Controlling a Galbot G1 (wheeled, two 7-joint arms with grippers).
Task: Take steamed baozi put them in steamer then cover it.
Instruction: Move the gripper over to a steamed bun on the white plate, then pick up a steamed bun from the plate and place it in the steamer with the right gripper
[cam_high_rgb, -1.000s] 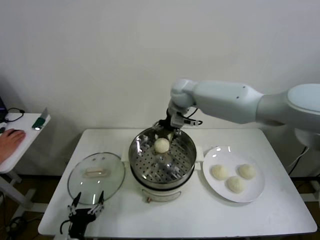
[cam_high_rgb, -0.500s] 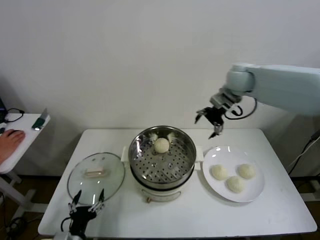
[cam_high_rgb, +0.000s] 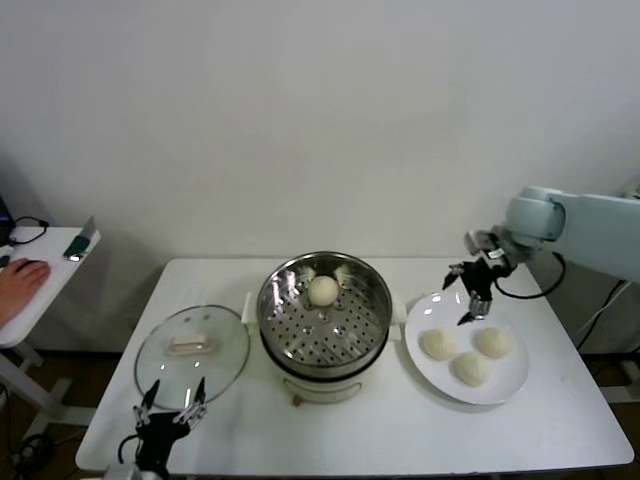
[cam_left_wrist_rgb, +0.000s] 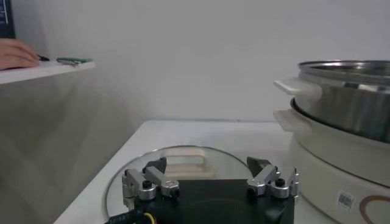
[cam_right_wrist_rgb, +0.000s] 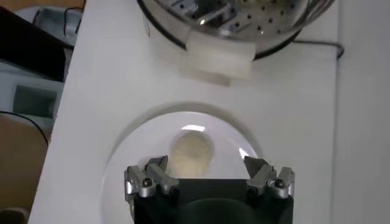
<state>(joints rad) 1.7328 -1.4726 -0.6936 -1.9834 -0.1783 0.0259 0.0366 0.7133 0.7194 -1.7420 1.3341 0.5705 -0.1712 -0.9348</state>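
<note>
White table (cam_high_rgb: 560, 420), pale wall (cam_high_rgb: 300, 100), plate (cam_high_rgb: 512, 384)

A plain white wall (cam_high_rgb: 300, 110) fills the back of the room, evenly lit, with no window in sight. In front of it stands a white desk (cam_high_rgb: 560, 420) with rounded corners. To the left, well apart from it, a smaller white side table (cam_high_rgb: 40, 285) sits a little higher, with a dark cable (cam_high_rgb: 28, 228) at its far edge. A brownish floor (cam_high_rgb: 75, 375) shows in the gap between the two, and the side table's pale metal leg (cam_high_rgb: 25, 385) slants down onto it.
</note>
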